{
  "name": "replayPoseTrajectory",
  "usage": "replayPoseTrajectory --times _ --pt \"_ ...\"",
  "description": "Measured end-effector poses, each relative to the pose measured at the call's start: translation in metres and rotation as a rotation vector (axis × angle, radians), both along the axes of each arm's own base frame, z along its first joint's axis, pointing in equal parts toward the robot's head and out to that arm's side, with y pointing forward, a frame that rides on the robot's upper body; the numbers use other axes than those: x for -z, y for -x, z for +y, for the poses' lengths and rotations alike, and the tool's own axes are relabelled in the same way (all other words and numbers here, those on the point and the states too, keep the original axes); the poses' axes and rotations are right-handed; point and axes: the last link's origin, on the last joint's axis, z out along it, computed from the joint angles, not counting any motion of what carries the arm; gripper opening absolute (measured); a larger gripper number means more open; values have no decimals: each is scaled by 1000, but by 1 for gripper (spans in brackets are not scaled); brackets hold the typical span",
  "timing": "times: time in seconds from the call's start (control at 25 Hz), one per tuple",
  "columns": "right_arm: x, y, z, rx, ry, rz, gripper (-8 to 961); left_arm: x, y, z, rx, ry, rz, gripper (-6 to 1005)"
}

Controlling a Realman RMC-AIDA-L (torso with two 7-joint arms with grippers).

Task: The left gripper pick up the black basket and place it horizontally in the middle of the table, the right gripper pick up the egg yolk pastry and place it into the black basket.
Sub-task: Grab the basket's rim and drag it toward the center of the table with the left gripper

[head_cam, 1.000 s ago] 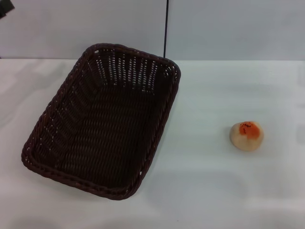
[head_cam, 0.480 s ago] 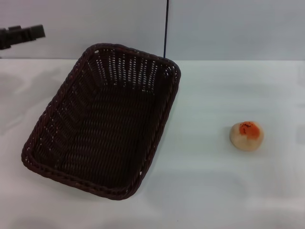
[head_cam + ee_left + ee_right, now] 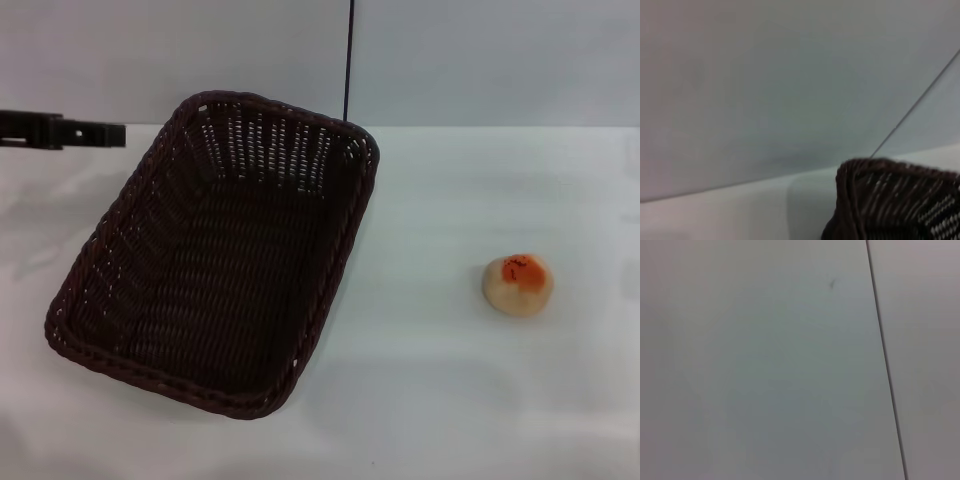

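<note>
The black basket (image 3: 220, 260) lies on the white table (image 3: 450, 400), left of centre, turned at a slant with its long side running away from me. It is empty. Its rim corner also shows in the left wrist view (image 3: 890, 200). The egg yolk pastry (image 3: 518, 284) sits on the table to the right, well apart from the basket. My left gripper (image 3: 116, 133) reaches in from the left edge, level with the basket's far left corner and a little short of its rim. My right gripper is out of view.
A grey wall with a dark vertical seam (image 3: 348, 60) stands behind the table. The right wrist view shows only this wall and seam (image 3: 885, 365). Bare tabletop lies between the basket and the pastry.
My left gripper has come in from the upper left edge and moved right and slightly down, toward the basket's far left corner. The basket and pastry have not moved.
</note>
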Motion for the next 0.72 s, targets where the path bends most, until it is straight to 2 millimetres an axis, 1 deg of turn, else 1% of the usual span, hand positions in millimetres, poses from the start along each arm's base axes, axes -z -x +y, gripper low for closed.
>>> replayPoseTrajectory --times 0.12,0.2,0.48,0.72 --pt "0 0 1 -1 -1 -1 614 2 -3 0 -9 19 34 783" --pt "-1 0 1 -1 -2 -2 614 9 -9 0 -27 58 104 782" --pt "-2 0 2 1 -4 -4 613 18 -19 -1 -34 101 143 779" --pt "-2 0 3 1 -4 -7 613 25 -19 -2 -54 129 163 776"
